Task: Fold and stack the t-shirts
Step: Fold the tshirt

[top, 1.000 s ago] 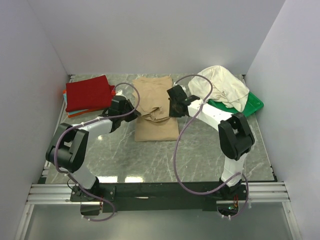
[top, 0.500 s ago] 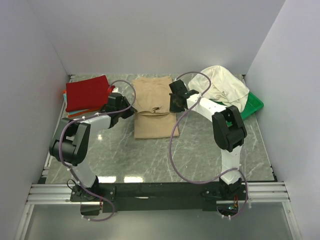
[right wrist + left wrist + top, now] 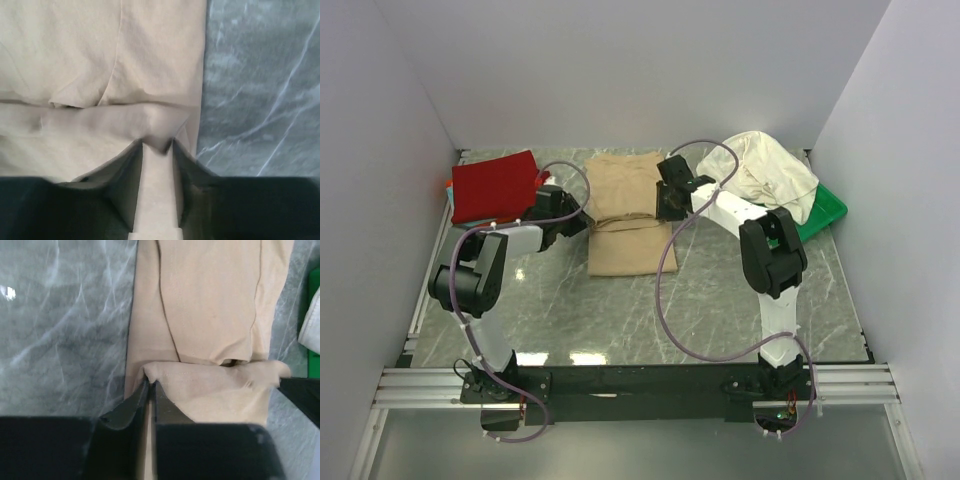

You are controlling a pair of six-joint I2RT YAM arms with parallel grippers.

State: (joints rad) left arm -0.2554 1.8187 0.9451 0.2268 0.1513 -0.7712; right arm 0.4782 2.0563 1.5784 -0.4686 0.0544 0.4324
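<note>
Left gripper (image 3: 151, 386) slightly parted at tan t-shirt (image 3: 620, 250) fold edge, frame center; right gripper (image 3: 157, 146) jaws parted at fold. Red t-shirt (image 3: 492, 185) folded upper left; cream t-shirt (image 3: 765, 170) unfolded upper right.

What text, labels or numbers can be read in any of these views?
None. The tan shirt, red shirt, cream shirt and tray show no print, tag or number in any view.
</note>
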